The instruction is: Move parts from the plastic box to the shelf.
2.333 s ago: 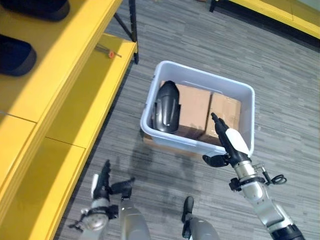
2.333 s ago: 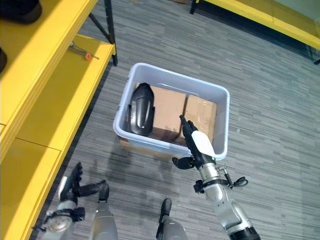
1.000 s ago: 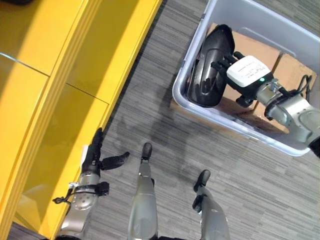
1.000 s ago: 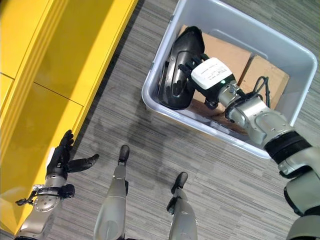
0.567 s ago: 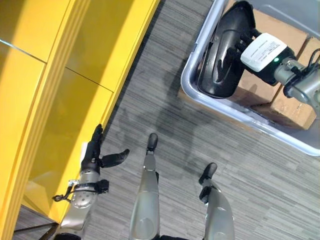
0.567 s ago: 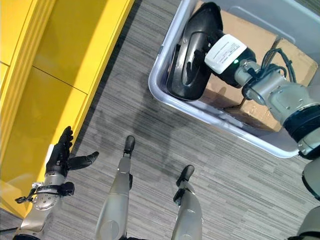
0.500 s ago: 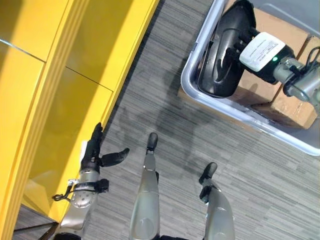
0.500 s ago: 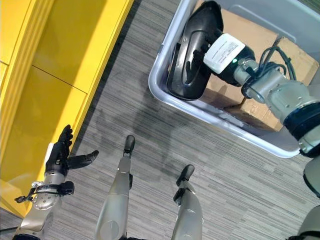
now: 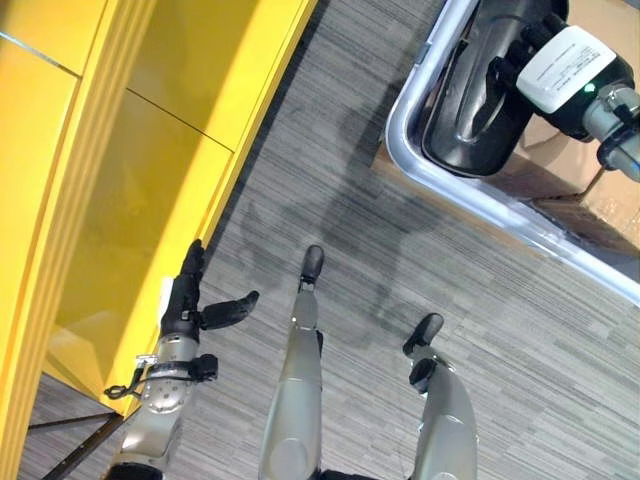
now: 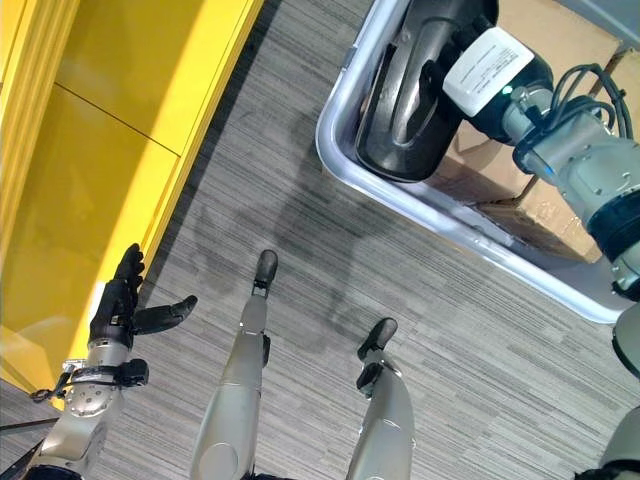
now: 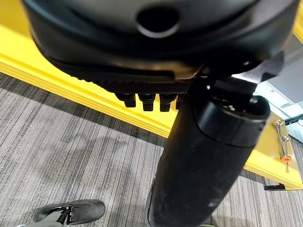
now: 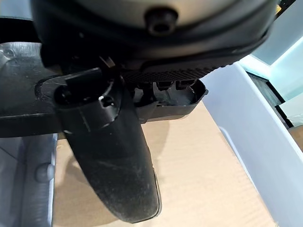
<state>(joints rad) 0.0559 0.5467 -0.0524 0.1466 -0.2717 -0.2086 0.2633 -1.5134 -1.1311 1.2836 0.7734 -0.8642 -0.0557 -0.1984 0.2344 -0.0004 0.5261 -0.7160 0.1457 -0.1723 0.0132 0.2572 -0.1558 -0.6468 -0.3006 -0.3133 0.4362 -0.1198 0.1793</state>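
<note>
Plastic box [image 10: 440,215] sits on a brown carton on the grey floor [image 9: 330,215], holding a black part [image 10: 415,95] that leans against its wall beside cardboard cartons [image 10: 540,215]. The right hand [image 10: 480,75] has its fingers open against the part. The left hand [image 9: 185,305] hangs beside the yellow shelf [image 9: 140,160] with straight fingers, holding nothing.

Right hand [image 10: 470,70]: previously hovering open above the near rim of the plastic box [image 10: 345,160]; now reached into the box, fingers [image 10: 432,75] pressed against the black moulded part [image 10: 405,110] at its left end. Black part: formerly leaning flat against the left wall; now still against that wall.
</note>
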